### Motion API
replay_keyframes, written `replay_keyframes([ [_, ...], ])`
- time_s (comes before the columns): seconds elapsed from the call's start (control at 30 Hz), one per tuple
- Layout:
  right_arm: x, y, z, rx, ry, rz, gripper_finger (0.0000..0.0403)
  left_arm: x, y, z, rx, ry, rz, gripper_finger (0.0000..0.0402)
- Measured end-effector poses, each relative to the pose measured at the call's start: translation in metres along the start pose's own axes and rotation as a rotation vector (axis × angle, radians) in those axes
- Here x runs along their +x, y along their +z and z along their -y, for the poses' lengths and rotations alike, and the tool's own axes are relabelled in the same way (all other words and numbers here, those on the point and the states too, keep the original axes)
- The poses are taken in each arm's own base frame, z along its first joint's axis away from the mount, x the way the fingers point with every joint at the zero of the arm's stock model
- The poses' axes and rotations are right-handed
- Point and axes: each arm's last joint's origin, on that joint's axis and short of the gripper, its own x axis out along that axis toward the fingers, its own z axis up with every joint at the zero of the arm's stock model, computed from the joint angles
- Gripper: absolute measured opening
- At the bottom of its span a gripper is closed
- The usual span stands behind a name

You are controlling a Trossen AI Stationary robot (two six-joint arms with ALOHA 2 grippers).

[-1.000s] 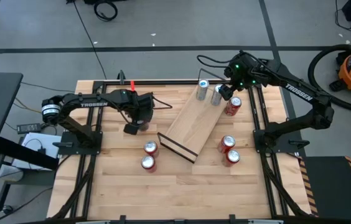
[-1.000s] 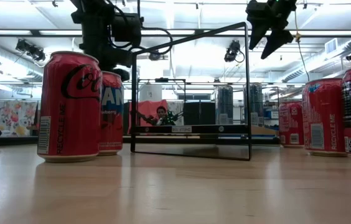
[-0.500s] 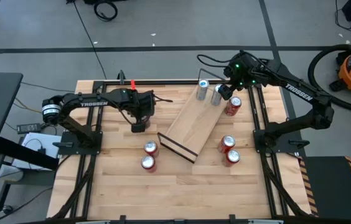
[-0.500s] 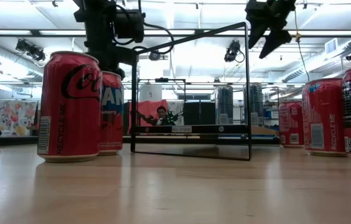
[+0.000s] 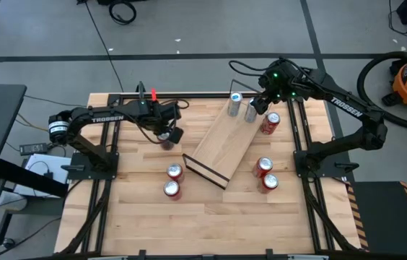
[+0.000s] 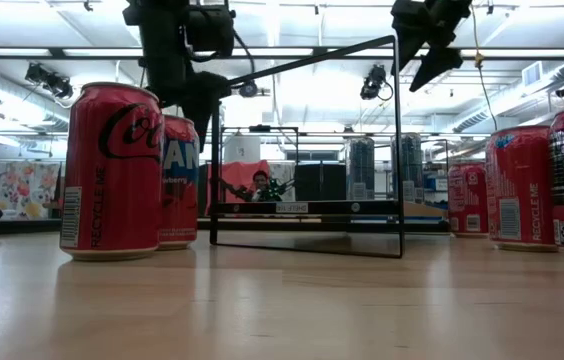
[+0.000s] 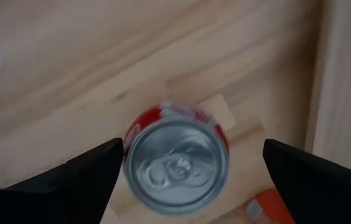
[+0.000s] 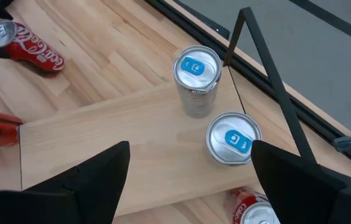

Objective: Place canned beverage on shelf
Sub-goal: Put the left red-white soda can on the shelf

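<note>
**Left gripper turned, over a red can**

Since a second earlier, my left gripper (image 5: 172,134) had turned a good way round and opened wider; my right arm barely shifted.

My left fingers (image 7: 70,180) stood wide apart, holding nothing and touching nothing. Between them, from the left wrist view, I looked straight down on a red can (image 7: 177,160) standing upright on the wooden table (image 7: 70,56).

My right gripper (image 5: 259,106) hung over the far end of the shelf, its fingers (image 8: 88,180) also spread wide and empty. Below them stood two silver cans, one (image 8: 195,79) and the other (image 8: 233,140), both upright on the shelf board with blue-marked lids.

The shelf lay diagonally across the middle of the table, its dark end edge toward the near side.

I counted eight cans from above: the red one under my left gripper, the two silver ones on the shelf, a red one (image 5: 270,123) just beside the shelf's far end, a pair (image 5: 264,167) and (image 5: 269,182) on the right, and a pair (image 5: 174,172) and (image 5: 171,189) on the left. In the low view the nearest can (image 6: 113,170) read "RECYCLE ME". "TROSSEN" showed on both arms.
</note>
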Motion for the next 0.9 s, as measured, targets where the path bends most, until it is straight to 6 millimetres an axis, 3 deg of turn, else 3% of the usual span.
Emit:
replay_keyframes([
  [0.43,0.000,0.002,-0.002,-0.034,0.050,0.009,0.0345,0.001,-0.005,0.003,-0.347,0.037,0.002,0.0398],
  [0.67,0.000,0.002,-0.002,-0.074,0.062,0.011,0.0345,0.019,-0.009,0.006,-0.354,0.089,-0.088,0.0394],
  [0.9,0.000,0.002,-0.003,-0.088,0.075,0.014,0.0345,0.026,-0.006,0.007,-0.344,0.089,-0.093,0.0365],
])
